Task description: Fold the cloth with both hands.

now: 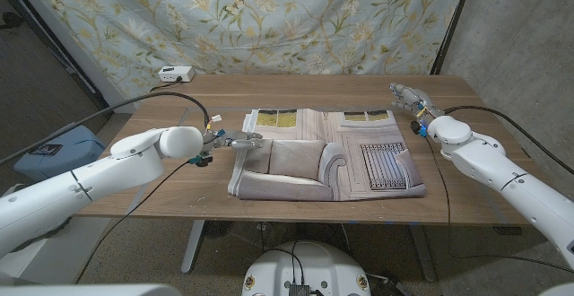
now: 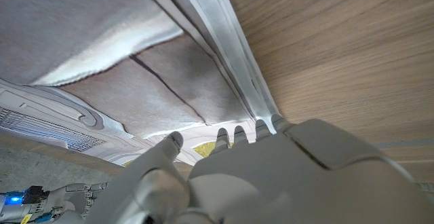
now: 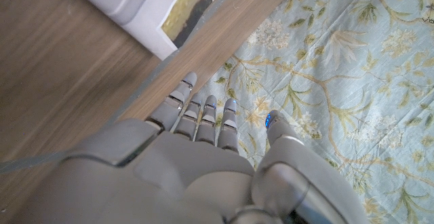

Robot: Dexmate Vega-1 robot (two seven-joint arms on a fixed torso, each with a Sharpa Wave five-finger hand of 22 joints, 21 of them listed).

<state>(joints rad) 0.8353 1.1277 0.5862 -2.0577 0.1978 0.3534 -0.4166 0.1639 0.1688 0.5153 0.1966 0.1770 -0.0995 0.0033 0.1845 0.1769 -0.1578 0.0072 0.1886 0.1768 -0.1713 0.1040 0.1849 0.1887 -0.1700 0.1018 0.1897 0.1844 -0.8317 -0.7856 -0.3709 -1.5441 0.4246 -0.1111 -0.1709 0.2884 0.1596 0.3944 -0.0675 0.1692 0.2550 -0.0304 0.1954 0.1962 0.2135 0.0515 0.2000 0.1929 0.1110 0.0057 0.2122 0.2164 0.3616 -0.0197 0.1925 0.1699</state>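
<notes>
Left hand (image 1: pixel 240 140) touching cloth (image 1: pixel 327 155) left edge (long axis left-right), grip unclear; right hand (image 1: pixel 409 96) empty, fingers apart

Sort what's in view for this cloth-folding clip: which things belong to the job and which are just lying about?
Part of the job:
- cloth, printed, spread on the table
- left hand, at the cloth's left edge
- right hand, fingers apart, off the cloth's far right corner

Lying about:
- small white box at the table's far left
- blue box beside the table
- floral backdrop

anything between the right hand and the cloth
Only bare wooden table: the head view shows the right hand off the cloth's far right corner, nothing lying in the gap.
</notes>
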